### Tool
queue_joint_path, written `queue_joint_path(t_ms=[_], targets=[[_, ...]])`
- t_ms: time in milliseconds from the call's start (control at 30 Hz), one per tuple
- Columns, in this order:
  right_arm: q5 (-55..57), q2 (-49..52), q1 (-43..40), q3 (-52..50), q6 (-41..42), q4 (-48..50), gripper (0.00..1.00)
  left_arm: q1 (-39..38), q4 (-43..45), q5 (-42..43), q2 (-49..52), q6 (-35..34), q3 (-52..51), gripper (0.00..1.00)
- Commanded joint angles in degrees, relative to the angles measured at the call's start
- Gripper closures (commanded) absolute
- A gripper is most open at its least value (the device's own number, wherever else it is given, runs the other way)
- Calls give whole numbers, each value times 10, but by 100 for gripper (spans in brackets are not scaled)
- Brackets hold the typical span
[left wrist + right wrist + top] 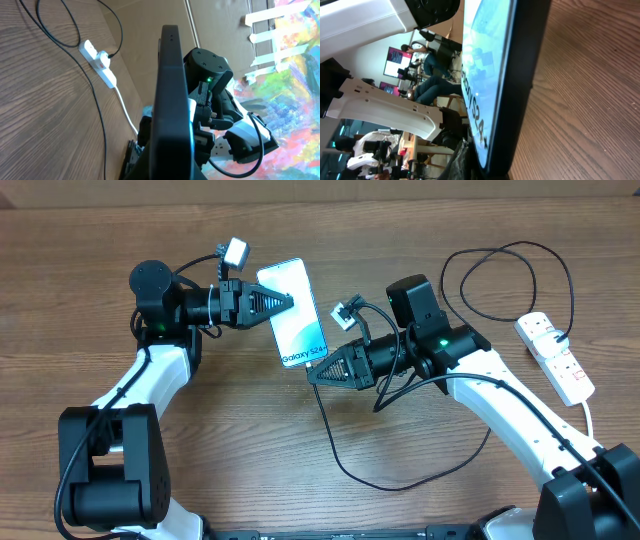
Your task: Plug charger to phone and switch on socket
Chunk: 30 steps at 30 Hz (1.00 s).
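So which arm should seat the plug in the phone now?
Right. The right hand sits at the bottom edge of the phone with the charger trailing from its tip, while the left hand is clamped on the phone's side, steadying it.

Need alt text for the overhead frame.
The left gripper clamps the phone, screen up, mid-table; the right gripper holds the charger tip at its lower edge. The black cable loops right to the socket.

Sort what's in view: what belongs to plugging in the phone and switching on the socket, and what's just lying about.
For the job: phone, held in the left tool; charger cable, trailing from the right tool; white power strip.
Just there: wooden table; colourful painting and taped cardboard, seen from the left wrist.
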Motion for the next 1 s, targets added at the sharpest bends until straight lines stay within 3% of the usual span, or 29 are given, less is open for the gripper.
queue_joint_path(t_ms=[0,967], targets=[[3,-1,-2,17,4,12,96,-4,2,13,-3,-3,7,96],[29,-1,-2,17,7,60,96,-9,3,13,-3,2,6,96]])
